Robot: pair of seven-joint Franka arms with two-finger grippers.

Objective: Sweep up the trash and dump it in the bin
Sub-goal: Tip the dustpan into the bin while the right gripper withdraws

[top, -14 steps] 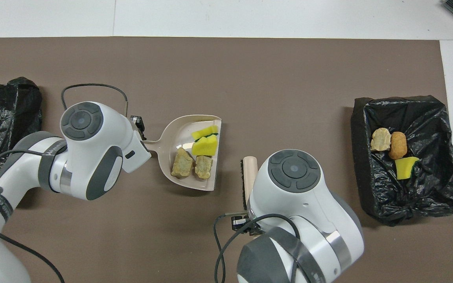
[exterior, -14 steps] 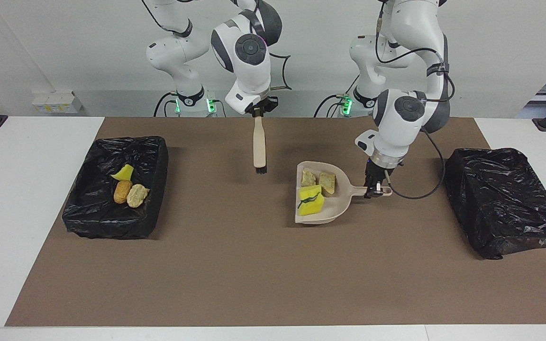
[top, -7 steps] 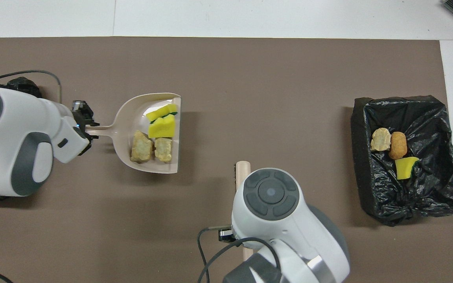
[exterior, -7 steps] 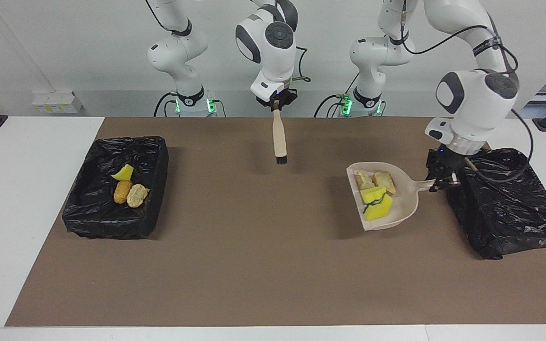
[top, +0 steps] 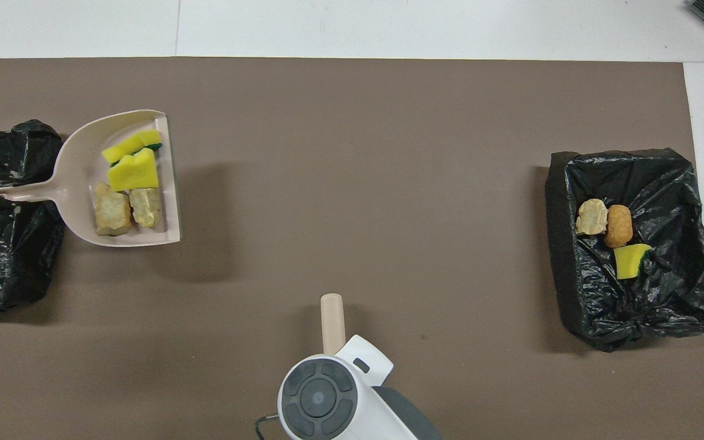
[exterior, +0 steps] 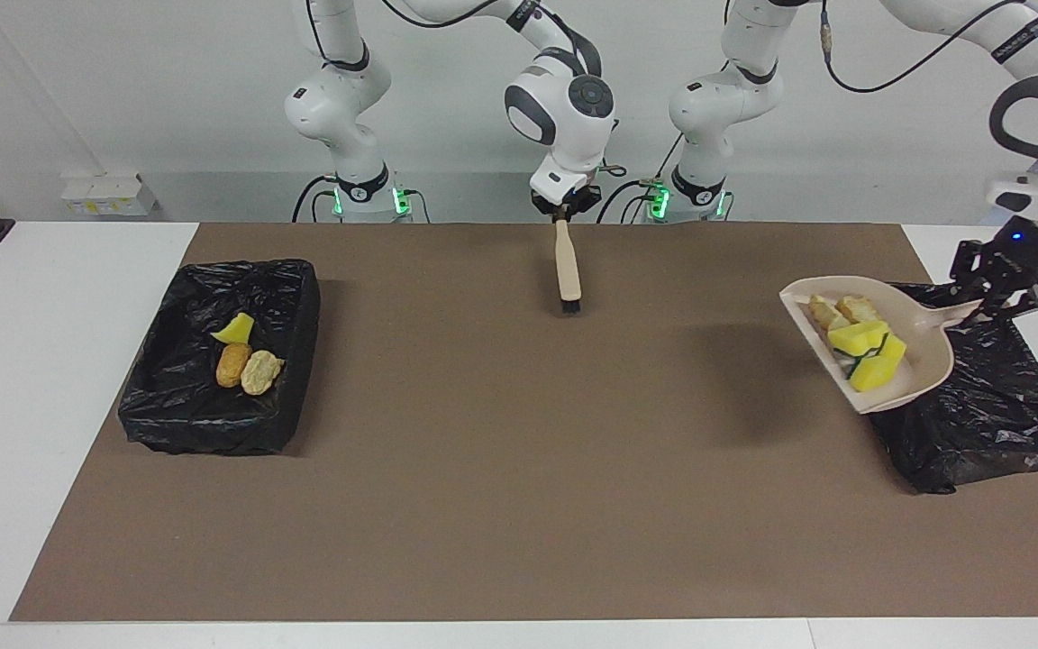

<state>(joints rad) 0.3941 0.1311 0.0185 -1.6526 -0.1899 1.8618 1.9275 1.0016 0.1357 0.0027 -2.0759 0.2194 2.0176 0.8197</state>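
Beige dustpan [exterior: 879,361]: clamped, left end effector [exterior: 995,287] | brush [exterior: 567,266]: clamped, right end effector [exterior: 564,214]

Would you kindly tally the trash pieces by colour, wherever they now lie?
Yellow sponge pieces: 3
Beige foam lumps: 3
Orange-brown lump: 1
Total: 7

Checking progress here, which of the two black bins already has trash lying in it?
The open black bin at the right arm's end, holding three pieces; the other bin shows none.
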